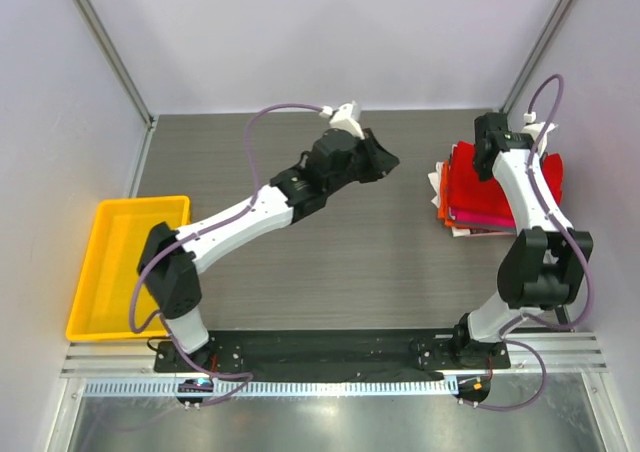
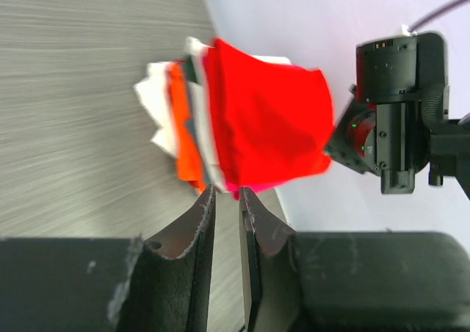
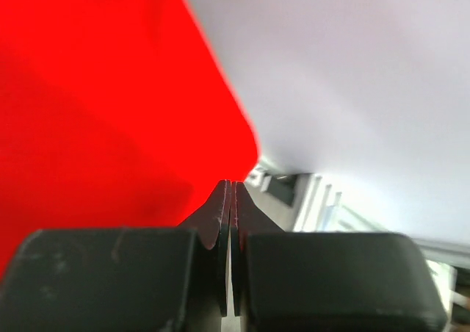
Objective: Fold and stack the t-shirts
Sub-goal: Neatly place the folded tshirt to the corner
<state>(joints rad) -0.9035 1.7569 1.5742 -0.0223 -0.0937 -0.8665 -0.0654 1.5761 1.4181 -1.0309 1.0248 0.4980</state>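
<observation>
- The t-shirts (image 1: 470, 187) lie as one stack on the desk (image 1: 340, 262), at the side opposite the yellow tray (image 1: 120, 262) and well apart from it. The red t-shirt (image 2: 272, 119) is on top, and the magenta-pink t-shirt (image 1: 480, 215), the orange t-shirt (image 2: 187, 145) and the white t-shirt (image 2: 158, 100) show beneath it.
- The layers are not squared up. Their edges fan out on the side of the stack that faces the tray.
- The right tool (image 3: 228, 186) is over the stack, at an edge of the red t-shirt, with its jaws pressed fully together. The close view is blurred there, so I cannot tell whether a thin fold is caught between them.
- Risk: if a fold is caught, a lift would likely pull the red t-shirt open or drag it off the stack. A sideways push with the jaws together could slide the upper layers over the lower ones.
- The left tool (image 2: 225, 194) hangs between the tray and the stack, nearer the stack and pointing at it. Its jaws stand a narrow slit apart, with nothing between them.
- Risk: that slit looks too narrow to take a folded edge, so an advance may shove the stack farther from the tray and skew it.
- The yellow tray is the only container, and nothing shows inside it from above.
</observation>
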